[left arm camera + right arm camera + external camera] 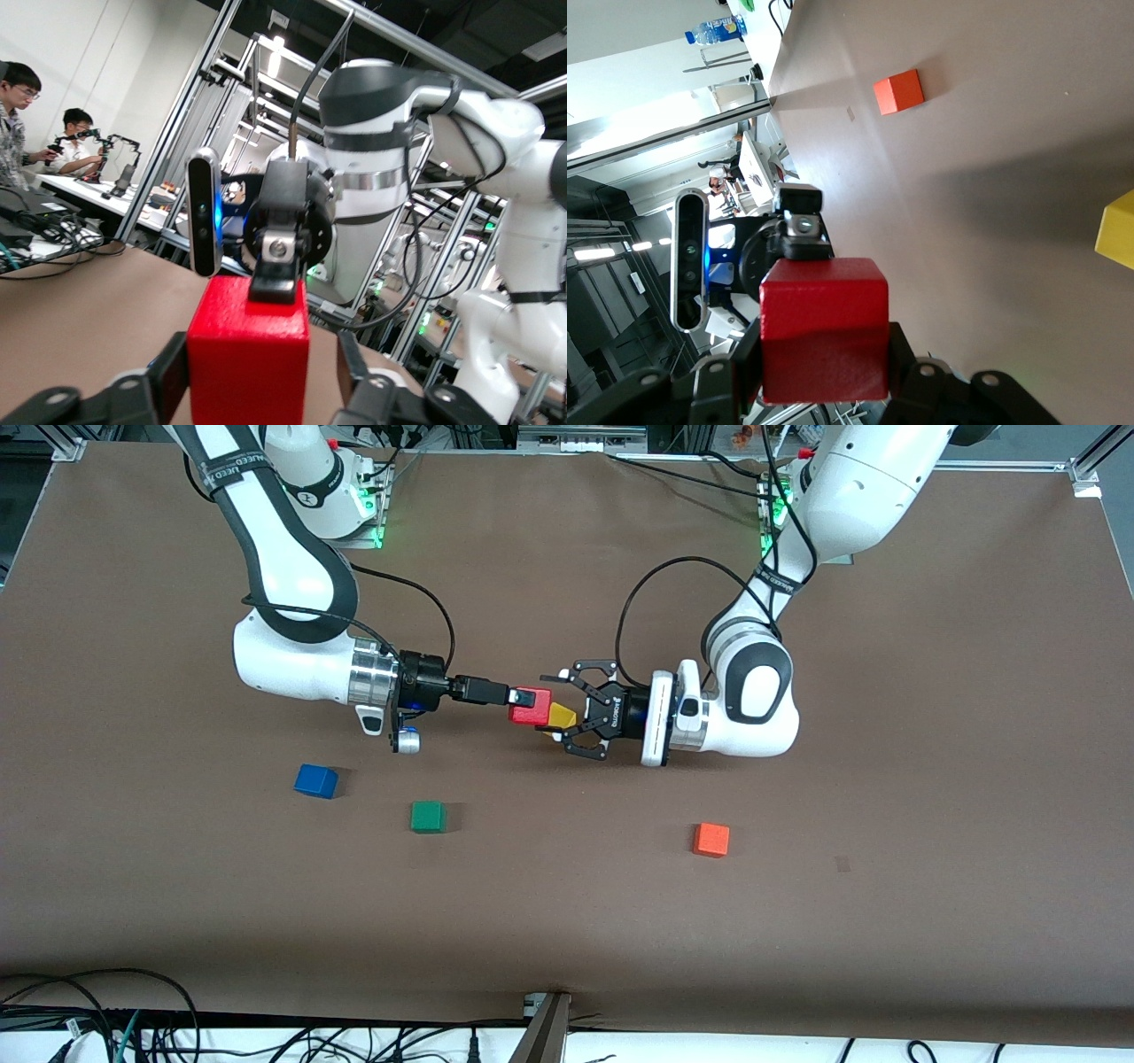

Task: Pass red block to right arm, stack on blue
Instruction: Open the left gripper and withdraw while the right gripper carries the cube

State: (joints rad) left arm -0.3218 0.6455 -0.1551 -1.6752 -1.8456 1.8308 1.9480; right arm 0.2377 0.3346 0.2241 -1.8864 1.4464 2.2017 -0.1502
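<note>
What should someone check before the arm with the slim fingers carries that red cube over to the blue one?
1. Right gripper shut on the red block: ok.
2. Left gripper open, jaws spread wider than the red block: ok.
3. Blue block bare on top, sitting on the table toward the right arm's end: ok.
4. Green block apart from the blue block, leaving room to set down: ok.
5. Yellow block below the right gripper, clear of its claw: cannot tell.
</note>
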